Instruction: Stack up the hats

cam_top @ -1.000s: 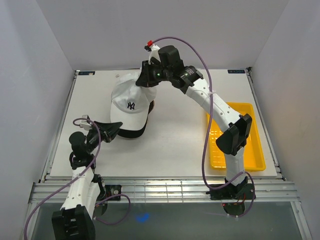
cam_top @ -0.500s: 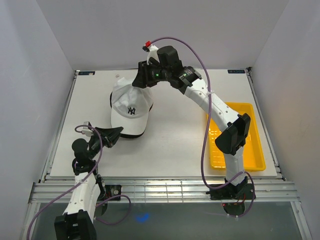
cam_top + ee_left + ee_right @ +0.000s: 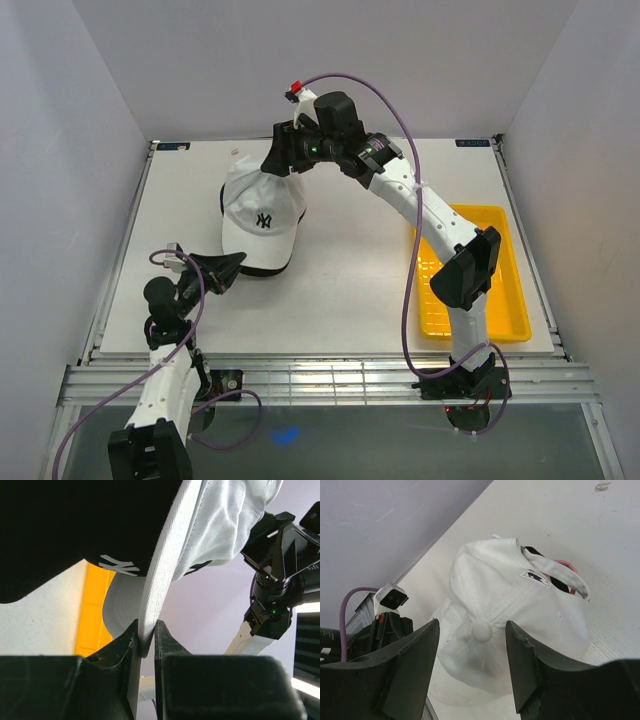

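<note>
White fabric NY cap (image 3: pixel 262 215) tops the stack; left gripper (image 3: pixel 146 632) pinches its brim; right gripper (image 3: pixel 472 627) hangs spread above; free the brim gently, no dragging.

A yellow mesh tray (image 3: pixel 502 300) lay flat on the right side of the white table (image 3: pixel 350 290), near its right edge. Plain white walls (image 3: pixel 90 120) enclosed the table on three sides.
</note>
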Controlling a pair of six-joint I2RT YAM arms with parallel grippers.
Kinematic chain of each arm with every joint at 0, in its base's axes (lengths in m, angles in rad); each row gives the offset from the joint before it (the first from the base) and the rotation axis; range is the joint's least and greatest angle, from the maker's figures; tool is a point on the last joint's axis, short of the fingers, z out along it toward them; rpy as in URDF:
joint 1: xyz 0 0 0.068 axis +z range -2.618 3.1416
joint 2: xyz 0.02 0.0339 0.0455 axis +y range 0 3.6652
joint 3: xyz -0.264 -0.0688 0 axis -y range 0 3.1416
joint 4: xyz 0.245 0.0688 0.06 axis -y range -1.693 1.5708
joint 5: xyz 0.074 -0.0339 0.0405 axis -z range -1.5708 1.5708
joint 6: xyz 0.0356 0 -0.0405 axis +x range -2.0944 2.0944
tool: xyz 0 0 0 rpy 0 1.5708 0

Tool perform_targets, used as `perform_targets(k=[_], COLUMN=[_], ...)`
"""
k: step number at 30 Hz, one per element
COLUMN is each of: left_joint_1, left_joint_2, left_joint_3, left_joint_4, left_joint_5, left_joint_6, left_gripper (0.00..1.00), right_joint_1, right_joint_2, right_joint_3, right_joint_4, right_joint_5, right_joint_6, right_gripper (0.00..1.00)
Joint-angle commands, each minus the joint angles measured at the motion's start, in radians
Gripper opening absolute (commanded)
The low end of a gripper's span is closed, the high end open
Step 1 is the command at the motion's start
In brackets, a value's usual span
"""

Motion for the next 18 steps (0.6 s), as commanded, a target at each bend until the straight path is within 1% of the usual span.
perform_targets(k=[1,7,12,18], left_joint_1=[0.001,0.001,0.001,0.001], left_joint_2=[0.027,0.035,0.038,0.045], left_joint_3=[0.035,0.049,0.055,0.067], left_joint_4=[0.009,0.029,0.029,0.029], left_joint_5=[-0.047,-0.048,-0.044,-0.038], left_joint_6=[-0.029,-0.049,-0.051,-0.046], left_gripper=[0.00,0.00,0.00,0.00], right_joint_1=[0.004,0.004,0.006,0.036], right_joint_2=[-0.023,0.006,0.020,0.028], right_joint_3=[0.020,0.065,0.072,0.077], right_joint_4=[0.016,-0.066,-0.086,-0.088], right_joint_5=[0.044,0.105,0.119,0.142], right_joint_6=[-0.007,-0.014,-0.014,-0.031], right_gripper=[0.61,0.60,0.57,0.56])
